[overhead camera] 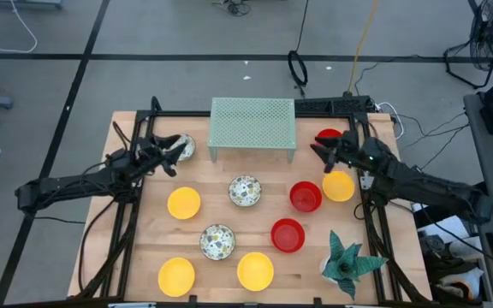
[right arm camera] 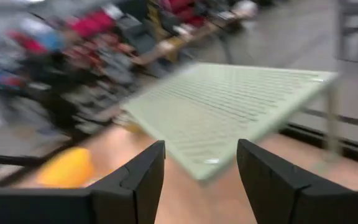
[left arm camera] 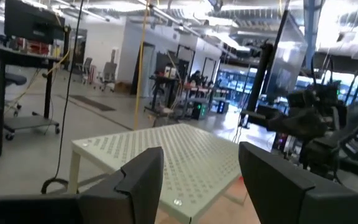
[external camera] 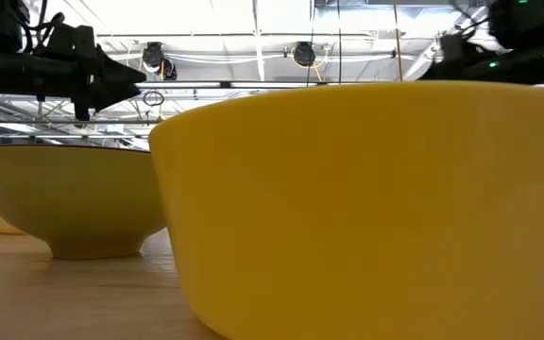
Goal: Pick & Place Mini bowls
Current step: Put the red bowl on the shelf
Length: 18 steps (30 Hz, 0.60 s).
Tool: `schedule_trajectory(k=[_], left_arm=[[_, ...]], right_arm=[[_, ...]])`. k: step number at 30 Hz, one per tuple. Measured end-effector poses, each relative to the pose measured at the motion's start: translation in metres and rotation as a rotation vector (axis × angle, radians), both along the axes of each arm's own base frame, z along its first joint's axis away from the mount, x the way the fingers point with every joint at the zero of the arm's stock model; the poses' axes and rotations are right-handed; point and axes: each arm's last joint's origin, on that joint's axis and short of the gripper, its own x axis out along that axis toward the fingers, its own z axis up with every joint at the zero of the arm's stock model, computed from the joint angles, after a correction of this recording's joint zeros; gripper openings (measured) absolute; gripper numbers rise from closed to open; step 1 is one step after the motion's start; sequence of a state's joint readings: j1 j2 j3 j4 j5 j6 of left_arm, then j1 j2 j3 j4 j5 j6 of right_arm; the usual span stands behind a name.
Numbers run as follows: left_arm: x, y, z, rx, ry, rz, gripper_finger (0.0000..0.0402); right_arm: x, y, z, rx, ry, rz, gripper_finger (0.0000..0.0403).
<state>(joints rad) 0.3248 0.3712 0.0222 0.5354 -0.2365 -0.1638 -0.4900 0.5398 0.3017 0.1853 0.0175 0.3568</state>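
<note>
The mini bowls stand on the wooden table. Yellow ones (overhead camera: 184, 204) (overhead camera: 177, 275) (overhead camera: 255, 270) (overhead camera: 338, 186), red ones (overhead camera: 305, 196) (overhead camera: 288, 235) (overhead camera: 329, 136) and green-speckled white ones (overhead camera: 245, 191) (overhead camera: 216, 241) all rest on their bases. A further speckled bowl (overhead camera: 186, 147) lies partly hidden under my left gripper (overhead camera: 175, 152), which hovers open at the far left (left arm camera: 201, 180), pointing across the table. My right gripper (overhead camera: 319, 154) hovers open at the far right (right arm camera: 201, 174), between the far red bowl and a yellow one. Neither holds anything.
A pale green perforated rack (overhead camera: 253, 128) stands on legs at the table's far middle, between the two grippers (left arm camera: 179, 155) (right arm camera: 229, 106). A green spiky plant (overhead camera: 347, 261) sits at the near right corner. Dark frame rails run along both table sides.
</note>
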Motion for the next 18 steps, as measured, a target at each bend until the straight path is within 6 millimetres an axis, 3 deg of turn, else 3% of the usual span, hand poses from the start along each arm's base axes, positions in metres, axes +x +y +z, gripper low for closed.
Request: schedule_trajectory(k=[7, 13, 18], left_arm=[[0.002, 0.001, -0.002, -0.066, -0.015, -0.012, 0.0214], [0.002, 0.001, -0.002, -0.074, -0.021, -0.013, 0.0214], [0.002, 0.001, -0.002, -0.075, -0.021, -0.014, 0.0214]], right_arm=[[0.022, -0.017, 0.008, 0.118, 0.358, -0.157, 0.0187], [0.035, -0.025, 0.011, 0.212, 0.603, -0.175, 0.0187], [0.041, -0.031, -0.001, 0.244, 0.748, -0.223, 0.0187]])
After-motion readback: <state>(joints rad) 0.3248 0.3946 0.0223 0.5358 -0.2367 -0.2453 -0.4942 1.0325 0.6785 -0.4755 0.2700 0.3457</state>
